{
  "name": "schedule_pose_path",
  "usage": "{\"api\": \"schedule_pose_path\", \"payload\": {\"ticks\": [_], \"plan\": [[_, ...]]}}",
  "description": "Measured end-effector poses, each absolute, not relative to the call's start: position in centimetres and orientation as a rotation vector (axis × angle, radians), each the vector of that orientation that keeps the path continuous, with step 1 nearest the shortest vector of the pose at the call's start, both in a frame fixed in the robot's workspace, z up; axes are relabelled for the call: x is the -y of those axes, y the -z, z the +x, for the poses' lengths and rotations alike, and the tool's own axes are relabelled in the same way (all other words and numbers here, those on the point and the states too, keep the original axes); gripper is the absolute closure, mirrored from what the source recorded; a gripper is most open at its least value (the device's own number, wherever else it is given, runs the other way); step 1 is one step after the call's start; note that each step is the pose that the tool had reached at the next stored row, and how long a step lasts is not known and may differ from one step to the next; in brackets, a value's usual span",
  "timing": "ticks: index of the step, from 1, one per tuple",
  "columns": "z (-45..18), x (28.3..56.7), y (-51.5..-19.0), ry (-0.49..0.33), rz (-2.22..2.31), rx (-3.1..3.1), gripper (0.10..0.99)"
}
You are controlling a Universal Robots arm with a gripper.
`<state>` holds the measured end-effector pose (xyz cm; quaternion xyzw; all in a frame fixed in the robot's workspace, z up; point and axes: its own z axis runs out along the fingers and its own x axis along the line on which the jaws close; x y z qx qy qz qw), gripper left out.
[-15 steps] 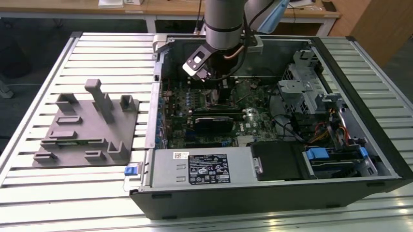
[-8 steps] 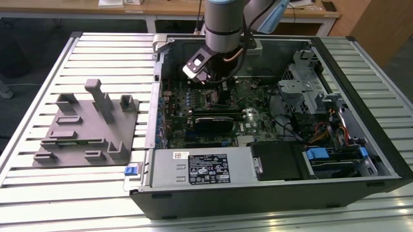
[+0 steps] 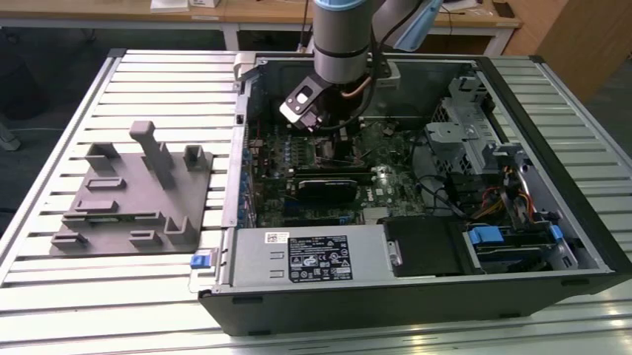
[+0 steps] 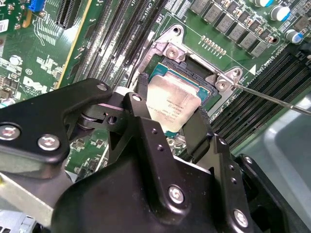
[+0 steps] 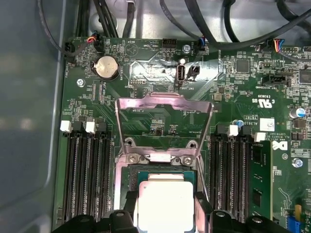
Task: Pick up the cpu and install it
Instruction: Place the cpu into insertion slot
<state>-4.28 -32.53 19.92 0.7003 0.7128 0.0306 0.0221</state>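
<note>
A slatted metal table (image 3: pixel 89 310) carries an open computer case (image 3: pixel 415 307) lying on its side. Pale wooden desks (image 3: pixel 266 11) stand beyond it at twelve o'clock in the exterior view. At nine o'clock from the case, a grey tray (image 3: pixel 123 222) of moulded holders rests on the slats. Inside the case a green motherboard (image 3: pixel 395 185) lies in the middle, with a silver box (image 3: pixel 306 255) at six o'clock and drive cages (image 3: pixel 464 118) at three o'clock. The arm (image 3: pixel 341 37) reaches in from twelve o'clock, its gripper (image 4: pixel 170 111) low over the motherboard. In both wrist views the black fingers (image 4: pixel 199 133) are narrowed to the cpu's width and press against two opposite edges of it. The cpu (image 5: pixel 165 204) lies flat over the square socket (image 5: pixel 146 158), whose hinged cover (image 5: pixel 165 104) stands open. Whether the cpu is fully seated cannot be told.
</note>
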Motion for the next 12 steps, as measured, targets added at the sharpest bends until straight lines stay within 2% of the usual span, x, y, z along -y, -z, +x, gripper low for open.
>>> {"api": "schedule_pose_path", "payload": {"ticks": [12], "plan": [[-4.28,32.37,-19.53,-0.095,2.171,-2.208,0.545]]}}
